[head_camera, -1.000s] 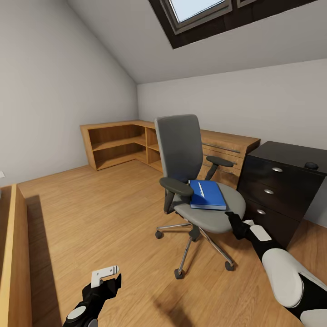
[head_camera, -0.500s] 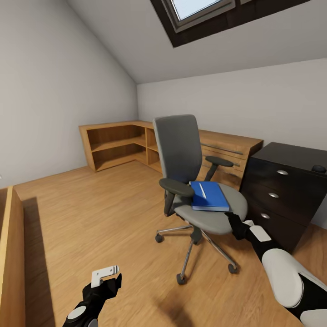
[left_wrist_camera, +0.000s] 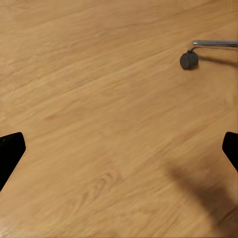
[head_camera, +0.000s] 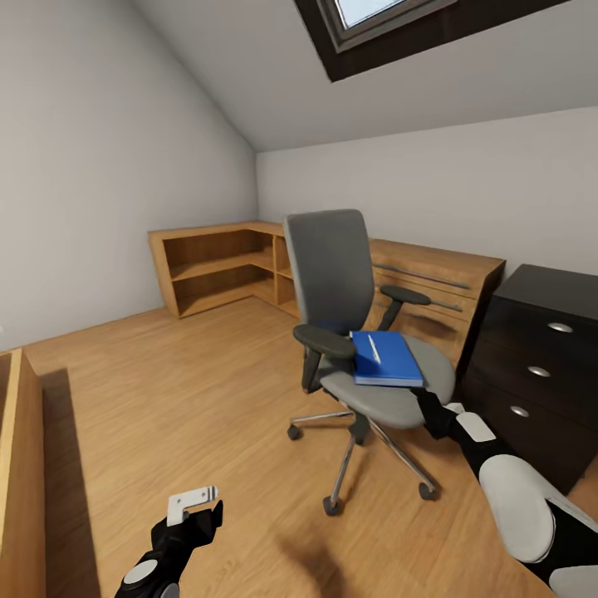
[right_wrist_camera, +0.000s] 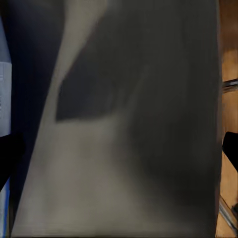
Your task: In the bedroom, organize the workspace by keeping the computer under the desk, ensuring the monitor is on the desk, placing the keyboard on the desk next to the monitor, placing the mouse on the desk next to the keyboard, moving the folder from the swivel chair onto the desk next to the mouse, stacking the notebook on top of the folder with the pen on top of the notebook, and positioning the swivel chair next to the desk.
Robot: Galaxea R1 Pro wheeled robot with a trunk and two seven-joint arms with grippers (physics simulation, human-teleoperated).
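- Floorboards (head_camera: 191, 390) of light wood lay open to the left of and in front of the swivel chair (head_camera: 349, 307), as far as the low wooden shelving (head_camera: 220, 266) along the far walls.
- The chair stood near the black three-drawer unit of the desk (head_camera: 540, 365) at the right edge of the head view, with a gap of floor between them.
- The folder (head_camera: 384, 359) lay flat on the seat, towards its right edge, with the pen (head_camera: 374, 348) on top of it.
- The right gripper (head_camera: 428, 405) reached up against the seat's front right rim; its fingertips showed at opposite edges of the right wrist view, spread wide and holding the rim.
- The left gripper (head_camera: 199, 507) hung low over bare floor, its jaws also wide but empty; a castor (left_wrist_camera: 189, 60) showed beyond it.
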